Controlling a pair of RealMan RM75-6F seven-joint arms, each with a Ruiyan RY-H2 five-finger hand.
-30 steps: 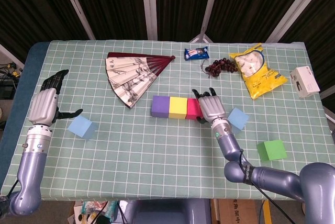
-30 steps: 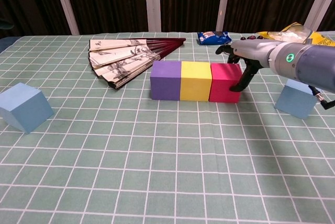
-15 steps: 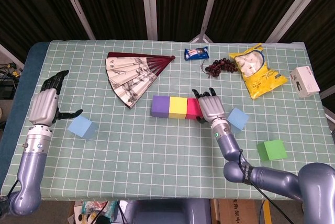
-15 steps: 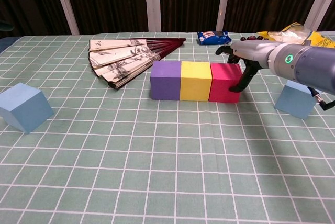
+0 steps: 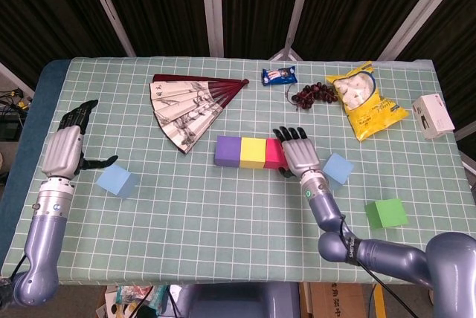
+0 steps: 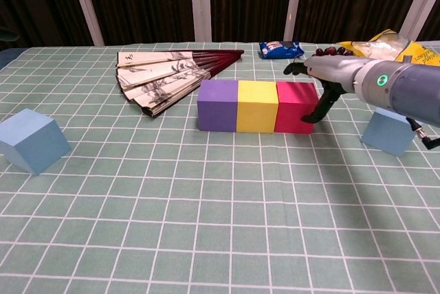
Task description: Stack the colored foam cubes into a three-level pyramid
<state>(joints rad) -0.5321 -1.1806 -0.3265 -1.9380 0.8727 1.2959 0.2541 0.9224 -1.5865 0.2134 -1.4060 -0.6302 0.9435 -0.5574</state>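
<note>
A purple cube [image 5: 227, 151], a yellow cube [image 5: 253, 153] and a red cube [image 5: 273, 154] stand touching in a row at mid-table; the chest view shows the same purple [image 6: 217, 105], yellow [image 6: 257, 106] and red [image 6: 295, 107] row. My right hand [image 5: 297, 152] is at the red cube's right end with fingers spread, holding nothing; its thumb hangs in front of that cube, near its right edge [image 6: 323, 102]. A light blue cube [image 5: 338, 168] lies just right of this hand, and a green cube [image 5: 386, 213] nearer the front right. My left hand [image 5: 67, 147] hovers open beside another light blue cube [image 5: 117, 180].
A folding fan [image 5: 190, 106] lies spread behind the row. At the back right are a blue snack packet [image 5: 279, 76], dark grapes [image 5: 314, 94] and a yellow bag [image 5: 364, 99]. A white box [image 5: 433, 115] sits near the right edge.
My right hand's fingers have straightened. The cubes and the left hand have not moved.
</note>
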